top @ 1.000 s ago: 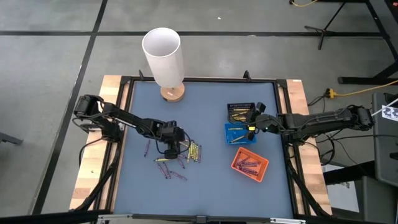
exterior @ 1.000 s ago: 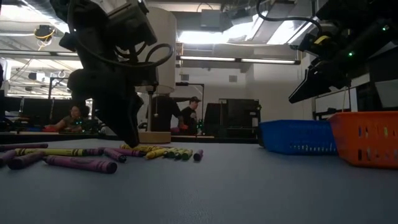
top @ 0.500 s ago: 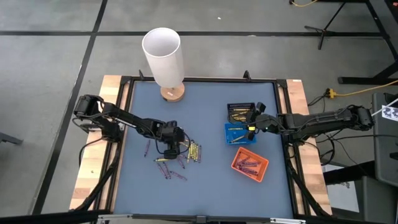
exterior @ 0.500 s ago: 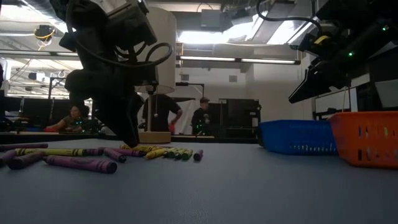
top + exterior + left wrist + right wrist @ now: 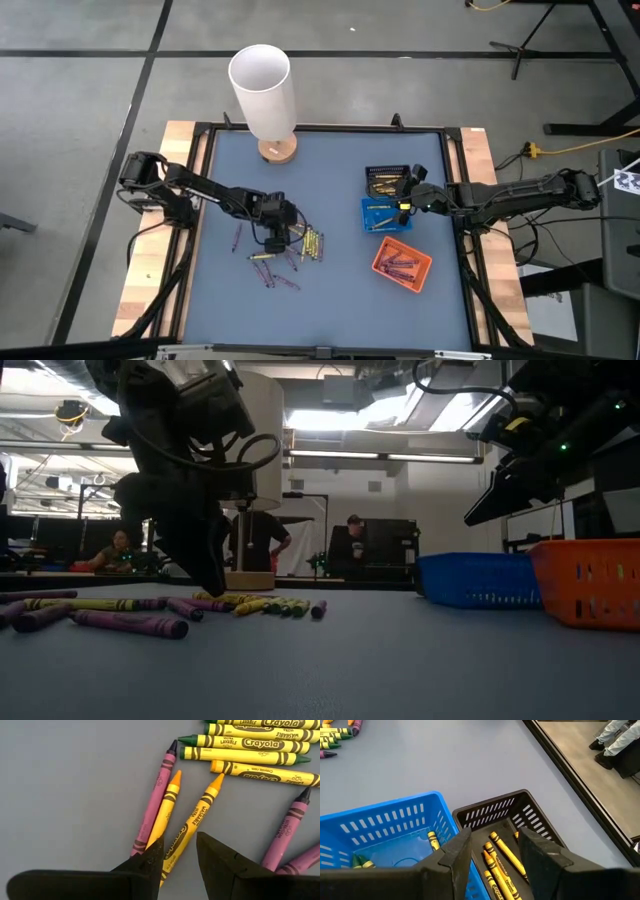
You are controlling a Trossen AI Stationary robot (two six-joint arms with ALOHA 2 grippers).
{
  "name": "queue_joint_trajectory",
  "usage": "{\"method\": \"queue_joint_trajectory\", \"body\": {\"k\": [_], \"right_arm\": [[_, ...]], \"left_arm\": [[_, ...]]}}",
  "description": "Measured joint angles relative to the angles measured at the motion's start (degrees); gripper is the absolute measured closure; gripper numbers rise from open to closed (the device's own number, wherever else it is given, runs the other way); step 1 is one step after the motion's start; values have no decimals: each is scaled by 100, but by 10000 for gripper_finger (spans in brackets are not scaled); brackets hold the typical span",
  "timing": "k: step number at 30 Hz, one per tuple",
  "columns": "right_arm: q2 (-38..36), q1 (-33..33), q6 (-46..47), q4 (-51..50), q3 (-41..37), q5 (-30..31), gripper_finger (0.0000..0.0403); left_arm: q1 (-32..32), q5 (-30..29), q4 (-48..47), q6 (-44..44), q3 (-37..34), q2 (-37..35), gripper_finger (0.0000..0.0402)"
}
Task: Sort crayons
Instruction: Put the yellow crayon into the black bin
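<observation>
Loose crayons (image 5: 290, 250) are scattered on the blue-grey surface (image 5: 330, 180), left of centre: a row of yellow and green-tipped sticks, with purple ones strewn beside and in front. The left gripper (image 5: 179, 854) is lowered over this heap, its jaws parted and set astride a yellow crayon (image 5: 192, 822) lying flat on the surface; whether the fingers touch it cannot be told. Beside that stick are laid another yellow one and a purple crayon (image 5: 155, 800). The right gripper (image 5: 495, 852) is held, jaws spread and nothing between them, above the black tray (image 5: 530, 815), in which several yellow crayons are stored. Touching it is the blue tray (image 5: 380, 820), with a few yellow and green-tipped sticks inside. The orange tray (image 5: 402, 264), holding purple sticks, is placed nearest the front edge. A white cylinder (image 5: 262, 90) on a wooden base is stood at the far edge. People (image 5: 255, 540) are seen in the room beyond.
</observation>
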Motion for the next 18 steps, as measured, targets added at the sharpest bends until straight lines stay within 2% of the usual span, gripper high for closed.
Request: {"method": "queue_joint_trajectory", "body": {"k": [18], "right_arm": [[0, -1, -1, -2, 0, -1, 241]], "left_arm": [[-11, 2, -117, 46, 3, 170, 301]]}}
